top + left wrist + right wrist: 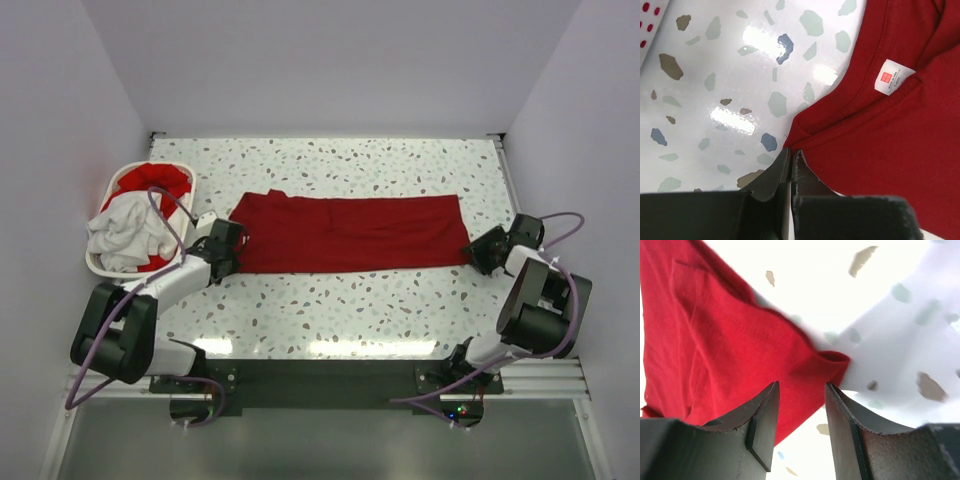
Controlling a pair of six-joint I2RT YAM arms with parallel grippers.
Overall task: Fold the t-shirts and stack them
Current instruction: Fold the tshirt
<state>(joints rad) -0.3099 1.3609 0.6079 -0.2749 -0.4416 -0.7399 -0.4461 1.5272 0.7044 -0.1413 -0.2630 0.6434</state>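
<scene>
White table (350,310), glossy top with grey and brown speckles, glare patches near the front edge. White plastic laundry basket (111,187) sits on it at the left side, toward the far corner. Plain pale walls (330,60) close in three sides.

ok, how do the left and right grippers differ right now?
Left gripper has its jaws shut; right gripper has them apart. Left sits at the collar end of the red t-shirt, near its white neck label; right sits at the opposite end, a cloth corner just ahead of its gap. Both are at the shirt's edge.
</scene>
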